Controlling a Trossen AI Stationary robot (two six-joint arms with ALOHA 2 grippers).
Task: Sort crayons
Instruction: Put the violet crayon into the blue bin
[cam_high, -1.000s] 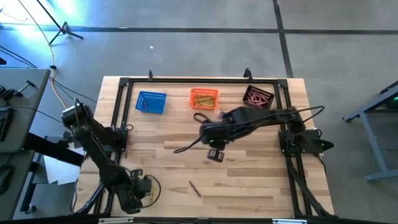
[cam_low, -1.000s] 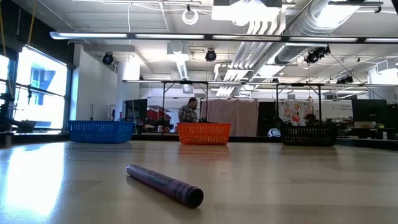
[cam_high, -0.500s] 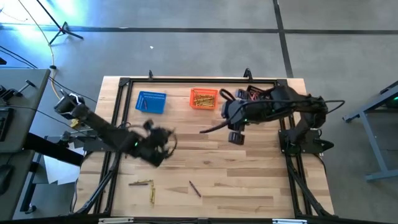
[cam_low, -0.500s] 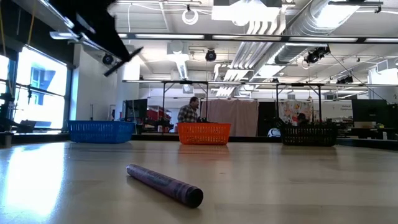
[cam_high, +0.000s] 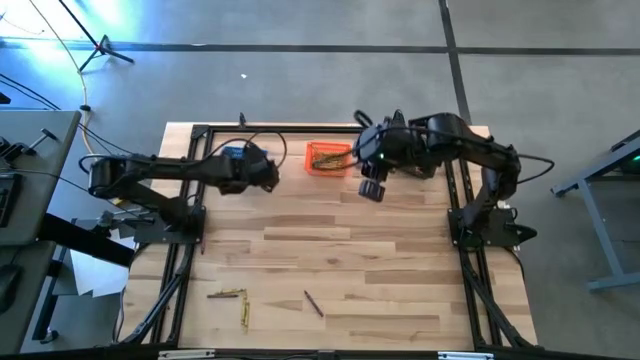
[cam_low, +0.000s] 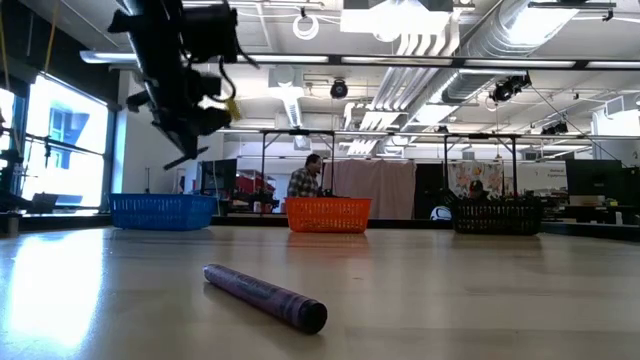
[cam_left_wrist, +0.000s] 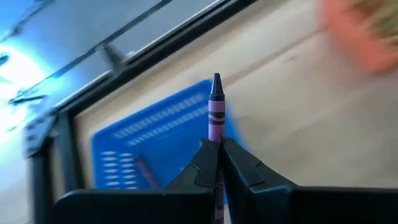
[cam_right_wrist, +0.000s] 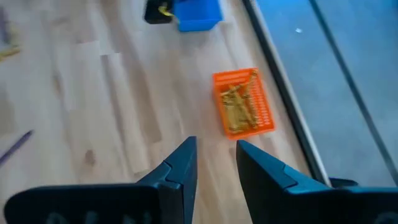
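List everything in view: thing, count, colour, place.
Blue basket: one, back left of the table, under the left arm.
Orange basket: one, back centre, holding yellow crayons.
Black basket: one, back right.
Purple crayon: one, in the left end effector.
Loose purple crayons: two, one table front, one front left.
Loose yellow crayons: two at least, front left.
People: two, background.
Left end effector: shut on the purple crayon.
Right end effector: open, empty.

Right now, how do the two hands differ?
The left hand is shut on a purple crayon above the blue basket; the right hand is open and empty, near the orange basket. Both hang above the table's far side.
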